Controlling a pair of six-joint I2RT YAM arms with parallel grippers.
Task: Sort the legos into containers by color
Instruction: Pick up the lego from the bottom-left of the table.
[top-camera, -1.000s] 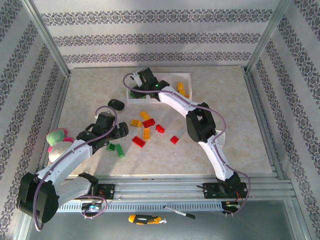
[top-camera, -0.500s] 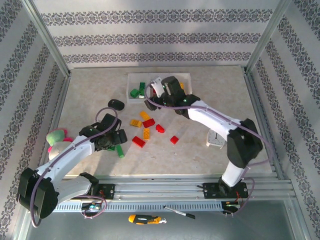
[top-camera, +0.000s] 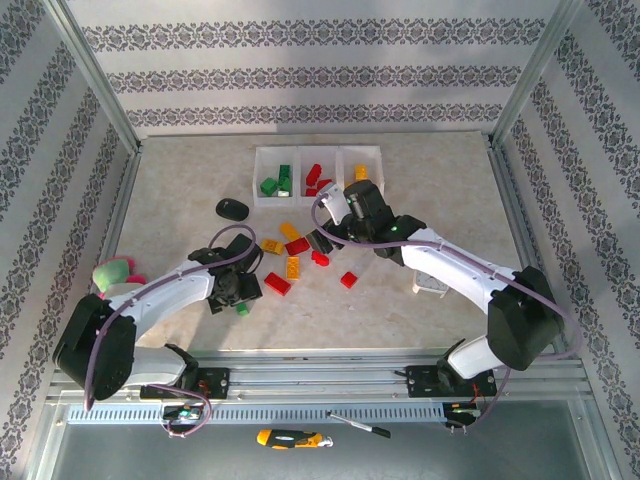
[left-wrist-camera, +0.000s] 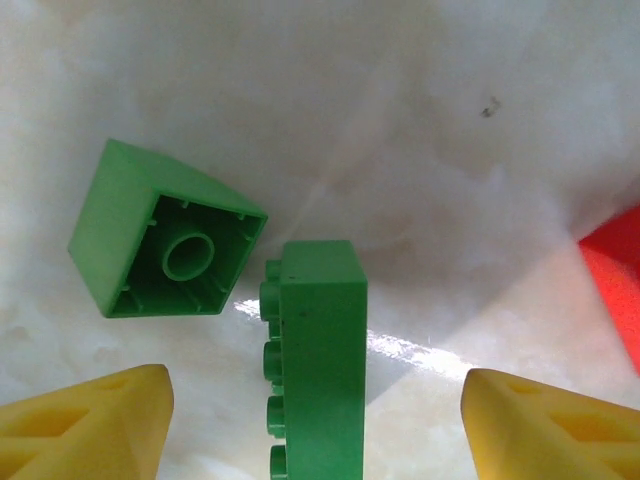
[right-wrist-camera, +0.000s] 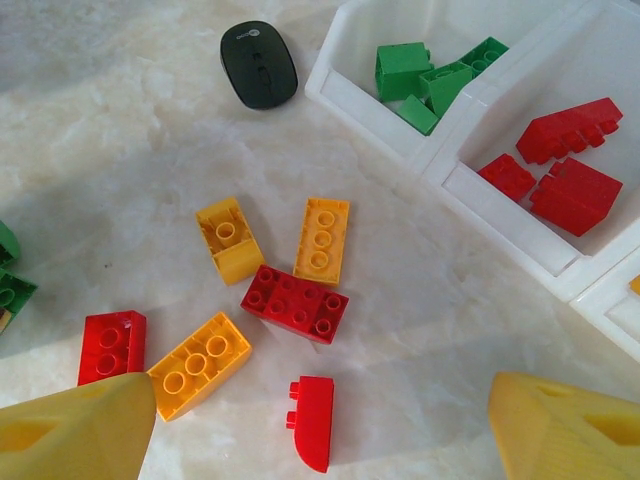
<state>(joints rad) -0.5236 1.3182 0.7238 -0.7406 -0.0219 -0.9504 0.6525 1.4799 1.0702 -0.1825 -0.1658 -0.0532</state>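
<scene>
- Fingers (left-wrist-camera: 90, 420) of the left gripper (left-wrist-camera: 318, 425) are standing apart, straddling a green brick (left-wrist-camera: 320, 350) that is lying on its side on the table. We are seeing clear gaps on both sides, so nothing is clamped.
- We are reading this as a line-up for a grasp across the brick's narrow width.
- An overturned green brick (left-wrist-camera: 165, 235), hollow side up, is lying just beside it without touching. We are judging that the straddle is set to take one piece without catching the neighbour.
- The right gripper (right-wrist-camera: 320, 430) is hanging over the loose pile with its fingers apart and empty. We are guessing it is looking for its next pick.
- Under it we are counting loose yellow-orange bricks (right-wrist-camera: 322, 238) and red bricks (right-wrist-camera: 295, 303), lying near one another on the table.
- The tray (top-camera: 320, 149) is sitting at the far side, well apart from the left gripper's work.
- Its left compartment is holding green pieces (top-camera: 275, 183), the middle red pieces (top-camera: 316, 178), and the right yellow-orange pieces (top-camera: 361, 173).
- The black mouse (right-wrist-camera: 260, 63) is lying near the tray's left end; we are leaving it out of the sort.
</scene>
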